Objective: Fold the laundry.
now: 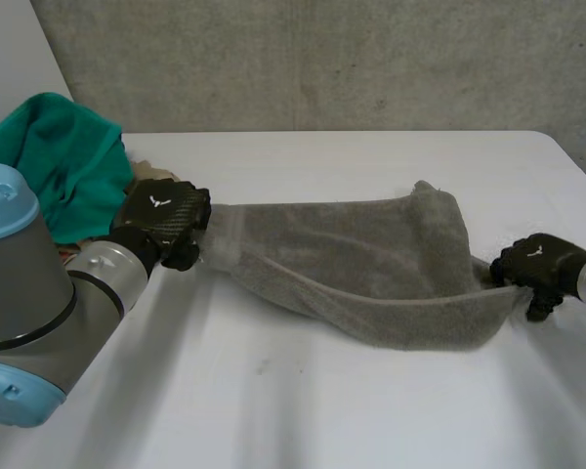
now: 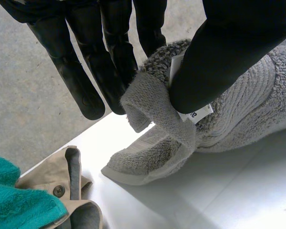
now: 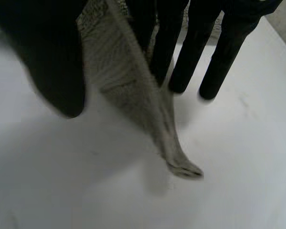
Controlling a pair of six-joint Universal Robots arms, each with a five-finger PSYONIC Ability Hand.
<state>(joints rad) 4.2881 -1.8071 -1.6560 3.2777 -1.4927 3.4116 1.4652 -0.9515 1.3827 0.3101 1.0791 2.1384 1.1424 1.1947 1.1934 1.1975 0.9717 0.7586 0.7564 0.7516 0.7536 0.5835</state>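
A grey towel (image 1: 371,269) stretches across the white table (image 1: 303,410) between my two hands. My left hand (image 1: 161,220) is shut on the towel's left end, and the left wrist view shows the thumb (image 2: 219,57) pressing the bunched edge and its white label (image 2: 195,114) against the fingers (image 2: 109,62). My right hand (image 1: 542,269) holds the towel's right end just above the table. In the right wrist view a strip of the towel (image 3: 128,81) runs between the thumb (image 3: 52,67) and the straight fingers (image 3: 190,52), and its corner dangles below them.
A teal cloth (image 1: 59,156) lies heaped at the table's back left, with a beige garment with a button (image 2: 62,183) under it, close beside my left hand. A concrete wall (image 1: 352,59) stands behind the table.
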